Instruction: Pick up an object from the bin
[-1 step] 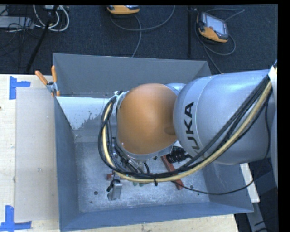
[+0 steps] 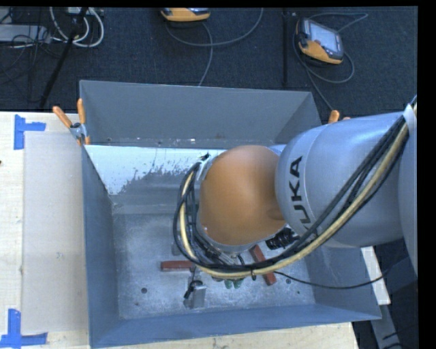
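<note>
Grey arm (image 2: 354, 180), orange cover (image 2: 238, 194), looped cables (image 2: 182, 228)

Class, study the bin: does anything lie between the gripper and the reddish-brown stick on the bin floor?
Nothing visible does. The gripper is close beside the reddish-brown stick, with only bare bin floor between them. The arm's cables hide the stick's right end.

Robotics lab, test-cell style. An industrial KUKA arm (image 2: 354, 177) with its cable loom strapped on the outside reaches into a grey metal bin (image 2: 204, 112). Behind the bin there is dark carpet (image 2: 136, 54), loose cables (image 2: 228, 34) trailing across it, and two orange-and-black handheld units (image 2: 320, 41) (image 2: 185, 12).
</note>
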Action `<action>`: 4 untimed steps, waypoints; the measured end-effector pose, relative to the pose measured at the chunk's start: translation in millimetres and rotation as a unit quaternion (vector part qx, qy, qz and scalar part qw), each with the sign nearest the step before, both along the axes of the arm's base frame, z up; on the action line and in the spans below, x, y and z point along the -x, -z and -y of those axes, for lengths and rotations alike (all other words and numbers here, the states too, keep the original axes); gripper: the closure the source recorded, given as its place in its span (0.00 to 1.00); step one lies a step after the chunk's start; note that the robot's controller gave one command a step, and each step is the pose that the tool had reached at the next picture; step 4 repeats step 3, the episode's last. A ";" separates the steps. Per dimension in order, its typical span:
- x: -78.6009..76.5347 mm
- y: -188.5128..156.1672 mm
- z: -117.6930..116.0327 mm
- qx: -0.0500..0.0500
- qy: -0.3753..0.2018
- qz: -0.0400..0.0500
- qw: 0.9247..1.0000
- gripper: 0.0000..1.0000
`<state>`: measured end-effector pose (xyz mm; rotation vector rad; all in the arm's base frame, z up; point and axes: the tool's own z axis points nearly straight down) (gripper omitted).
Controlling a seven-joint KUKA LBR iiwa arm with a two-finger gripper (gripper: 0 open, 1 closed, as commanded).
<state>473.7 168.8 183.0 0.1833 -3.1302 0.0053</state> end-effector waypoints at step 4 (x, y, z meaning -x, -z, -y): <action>-20.7 -26.0 68.4 -0.003 -0.131 0.006 0.991 1.00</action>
